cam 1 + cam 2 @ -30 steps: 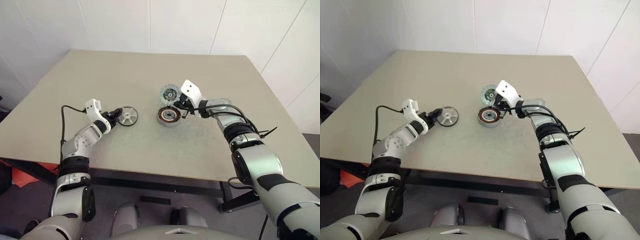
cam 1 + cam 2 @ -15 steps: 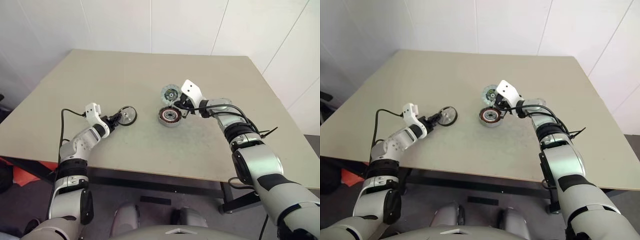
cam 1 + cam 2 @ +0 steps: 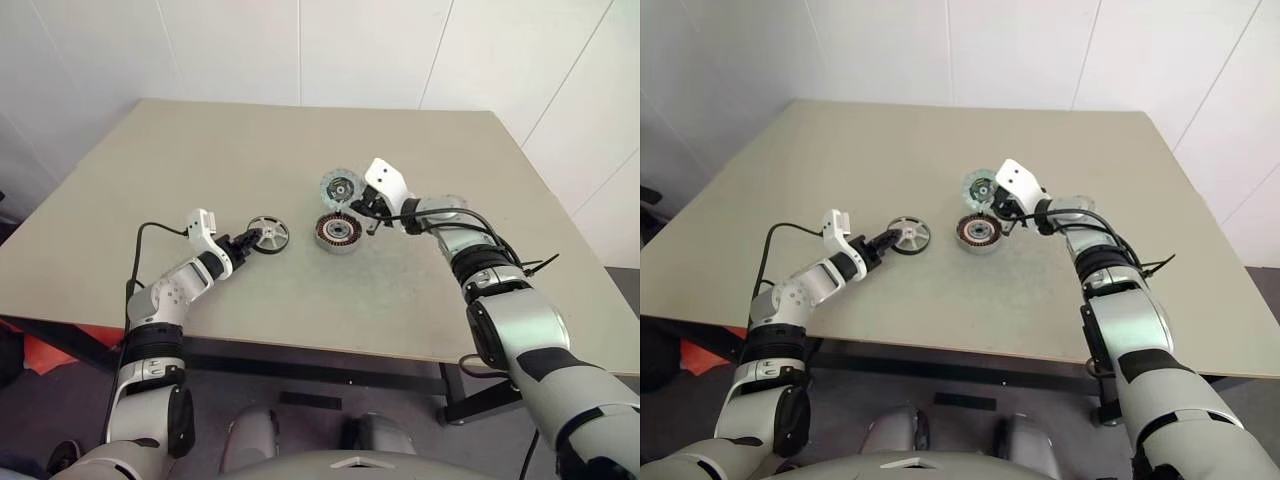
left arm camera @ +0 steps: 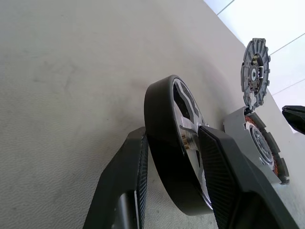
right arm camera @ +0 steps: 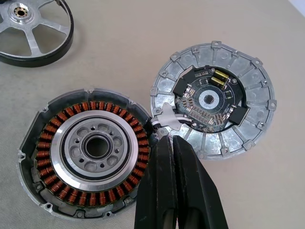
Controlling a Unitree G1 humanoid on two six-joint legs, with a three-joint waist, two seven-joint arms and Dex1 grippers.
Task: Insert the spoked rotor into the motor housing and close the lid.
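My left gripper (image 3: 251, 241) is shut on the spoked rotor (image 3: 269, 235), a black-rimmed wheel with silvery spokes. In the left wrist view the rotor (image 4: 164, 119) is seen from the side between the two black fingers (image 4: 136, 191). To its right the motor housing (image 3: 338, 233) lies face up on the table, its orange windings (image 5: 45, 138) and metal hub showing. Beyond it the lid (image 3: 339, 187) lies open with its circuit side (image 5: 214, 100) up, joined to the housing by a short white wire (image 5: 167, 119). My right gripper (image 5: 172, 143) is shut and empty, its tips at that wire.
The beige table (image 3: 200, 150) has bare room to the left, behind and in front of the parts. Its front edge (image 3: 330, 345) runs close below both arms. White walls stand behind. A black cable (image 3: 150, 235) loops off my left wrist.
My left gripper has carried the rotor to the right, closer to the housing, and turned it flatter. The right gripper, housing and lid have not moved.
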